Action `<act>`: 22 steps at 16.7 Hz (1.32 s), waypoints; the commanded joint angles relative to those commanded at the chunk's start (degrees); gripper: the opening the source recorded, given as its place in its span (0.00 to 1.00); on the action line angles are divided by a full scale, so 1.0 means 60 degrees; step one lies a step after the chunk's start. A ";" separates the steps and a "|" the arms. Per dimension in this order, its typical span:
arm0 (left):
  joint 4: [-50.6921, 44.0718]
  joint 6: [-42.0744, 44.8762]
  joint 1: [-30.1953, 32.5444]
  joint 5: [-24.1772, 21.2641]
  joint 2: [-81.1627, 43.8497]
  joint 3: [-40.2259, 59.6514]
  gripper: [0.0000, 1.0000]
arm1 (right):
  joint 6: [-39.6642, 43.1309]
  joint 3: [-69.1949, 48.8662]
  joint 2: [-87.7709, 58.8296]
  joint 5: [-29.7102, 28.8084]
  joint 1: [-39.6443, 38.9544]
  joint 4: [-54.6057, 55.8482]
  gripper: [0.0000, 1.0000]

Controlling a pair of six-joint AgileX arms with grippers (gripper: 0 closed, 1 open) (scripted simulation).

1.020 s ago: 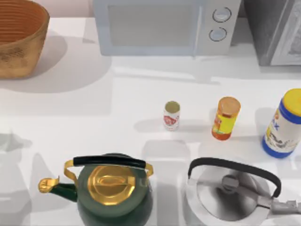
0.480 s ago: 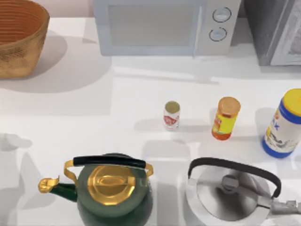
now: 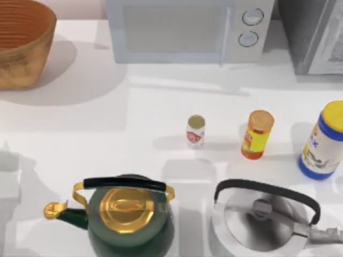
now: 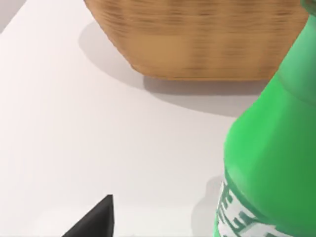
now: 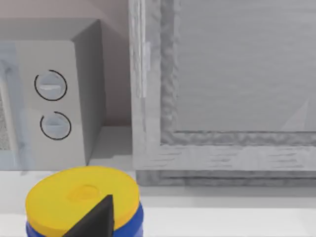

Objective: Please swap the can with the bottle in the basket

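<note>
The left hand is beside a green bottle (image 4: 271, 163) near the basket (image 3: 24, 43), while the can (image 3: 195, 131) stands mid-tabletop (image 3: 107, 118); the right hand's grip cannot be told.

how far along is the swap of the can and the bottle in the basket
Done: the green bottle looks already out, close against the left wrist camera with the basket beyond it. In hand: apparently nothing; the grip itself is unseen. Left: the can stands mid-table, untouched, and has yet to go into the basket.

Left gripper (image 4: 94, 222) beside green bottle (image 4: 271, 163).
</note>
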State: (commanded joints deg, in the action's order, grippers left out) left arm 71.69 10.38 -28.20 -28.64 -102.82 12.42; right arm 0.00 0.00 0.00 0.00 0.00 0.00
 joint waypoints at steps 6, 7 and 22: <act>-0.0029 -0.0275 0.0780 0.0712 -0.1068 0.1010 1.00 | 0.0000 0.0000 0.0000 0.0000 0.0000 0.0000 1.00; -0.0029 -0.0275 0.0780 0.0712 -0.1068 0.1010 1.00 | 0.0000 0.0000 0.0000 0.0000 0.0000 0.0000 1.00; -0.0029 -0.0275 0.0780 0.0712 -0.1068 0.1010 0.00 | 0.0000 0.0000 0.0000 0.0000 0.0000 0.0000 1.00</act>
State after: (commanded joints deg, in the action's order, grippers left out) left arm 71.52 8.73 -23.52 -24.37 -109.22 18.48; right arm 0.00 0.00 0.00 0.00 0.00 0.00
